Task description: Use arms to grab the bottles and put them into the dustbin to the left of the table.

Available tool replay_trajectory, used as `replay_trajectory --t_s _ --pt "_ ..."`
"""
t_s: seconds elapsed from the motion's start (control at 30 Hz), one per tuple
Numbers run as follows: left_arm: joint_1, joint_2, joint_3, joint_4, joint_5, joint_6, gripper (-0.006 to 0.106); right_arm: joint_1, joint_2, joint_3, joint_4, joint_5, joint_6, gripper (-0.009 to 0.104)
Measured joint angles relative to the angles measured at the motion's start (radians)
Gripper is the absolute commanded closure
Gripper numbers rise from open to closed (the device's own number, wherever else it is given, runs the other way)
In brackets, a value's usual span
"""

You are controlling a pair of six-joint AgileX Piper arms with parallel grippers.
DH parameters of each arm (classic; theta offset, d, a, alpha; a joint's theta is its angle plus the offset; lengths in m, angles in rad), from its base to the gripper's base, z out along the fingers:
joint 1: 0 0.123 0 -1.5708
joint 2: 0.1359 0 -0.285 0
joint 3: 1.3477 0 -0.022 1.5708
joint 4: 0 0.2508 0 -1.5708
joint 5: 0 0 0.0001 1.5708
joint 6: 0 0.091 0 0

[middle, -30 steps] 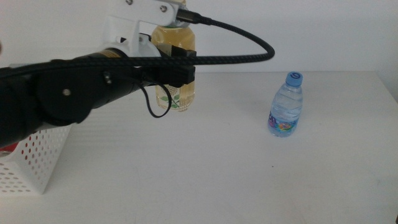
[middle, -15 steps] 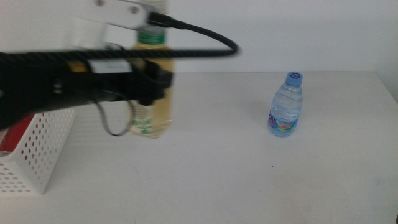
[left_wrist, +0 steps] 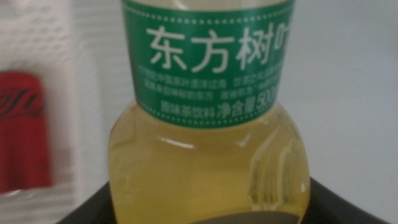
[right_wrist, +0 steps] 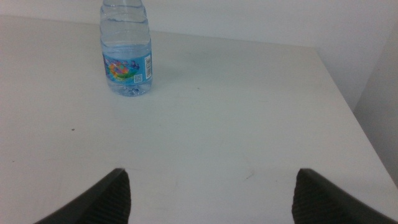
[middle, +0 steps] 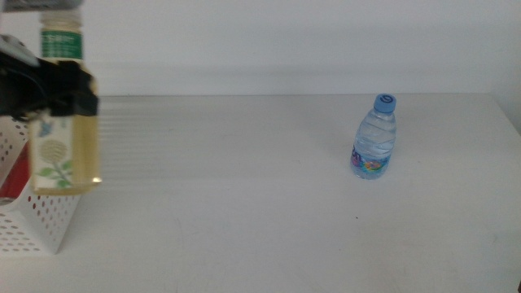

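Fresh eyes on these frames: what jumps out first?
The yellow tea bottle stands out, held upright in the air by the left hand at the table's far left, right beside the white dustbin, where a red can already sits. Alone on the right of the table stands the blue-capped water bottle, untouched, with the right hand waiting open, well short of it.

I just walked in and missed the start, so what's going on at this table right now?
The left gripper holds the yellow tea bottle in the air beside the white dustbin at the table's left edge. A red can already sits inside. The water bottle stands on the table, and the right gripper waits open, facing it.
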Motion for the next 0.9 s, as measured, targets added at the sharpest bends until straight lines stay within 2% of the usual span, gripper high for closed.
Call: replay_trajectory --t_s 0.6,0.9 --pt "0.279 0.301 -0.328 -0.049 0.358 0.089 0.105 0.0 0.0 0.0 0.0 0.0 0.0 0.027" --pt "0.37 0.417 -0.559 -0.046 0.373 0.111 0.105 0.0 0.0 0.0 0.0 0.0 0.0 0.027"
